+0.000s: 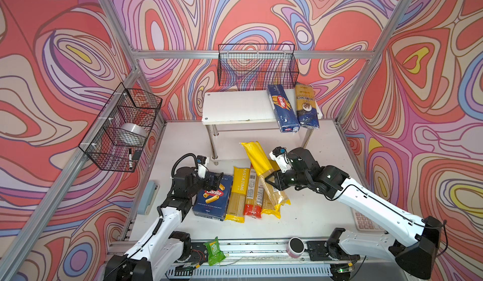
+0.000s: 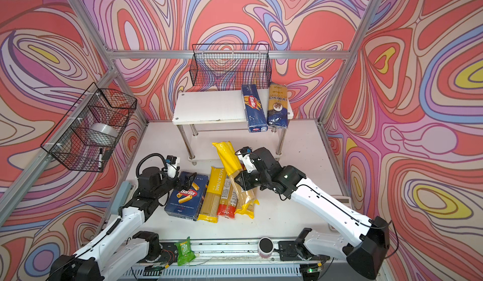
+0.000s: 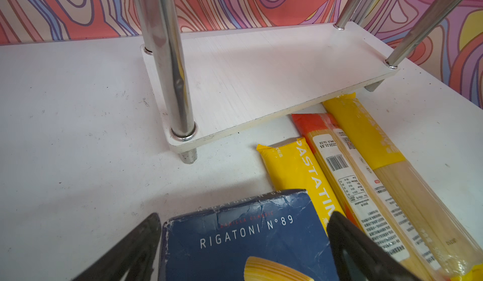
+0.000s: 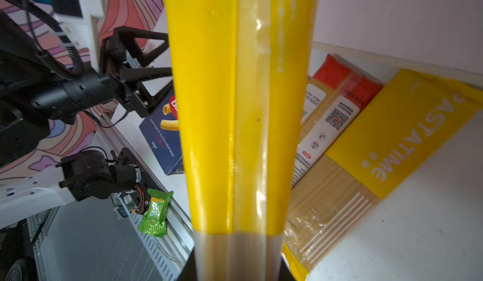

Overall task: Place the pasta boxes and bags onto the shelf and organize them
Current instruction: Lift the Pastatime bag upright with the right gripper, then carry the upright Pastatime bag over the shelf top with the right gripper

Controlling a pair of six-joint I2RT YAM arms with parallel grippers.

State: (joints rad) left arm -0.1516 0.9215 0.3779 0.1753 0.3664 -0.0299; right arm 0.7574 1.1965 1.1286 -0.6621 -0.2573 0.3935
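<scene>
The right claw (image 1: 270, 180) is pinched onto a yellow-ended bag (image 1: 257, 159) of spaghetti, gripping it around its clear middle. The bag slants, with its far yellow end lifted toward the shelf (image 1: 235, 107) and its near end down among the other packs. Just beside it, flat on the white table (image 1: 313, 214), lie a red-ended bag (image 1: 253, 196) and then the PASTATIME bag (image 1: 237, 196), packed side by side. A third yellow bag (image 1: 271, 210) shows partly under the lifted one.

Next along is the rigatoni box (image 1: 213, 200), lying face up against the PASTATIME bag. The left claw (image 1: 215, 179) sits at the box's far end with its jaws spread. I cannot tell whether they touch the cardboard.

Further back, the shelf's top board carries the spaghetti box (image 1: 282, 107) and the dark blue bag (image 1: 305, 106). They lie close together at its right end, both poking over the front edge. The lower board looks bare in the left wrist view.
</scene>
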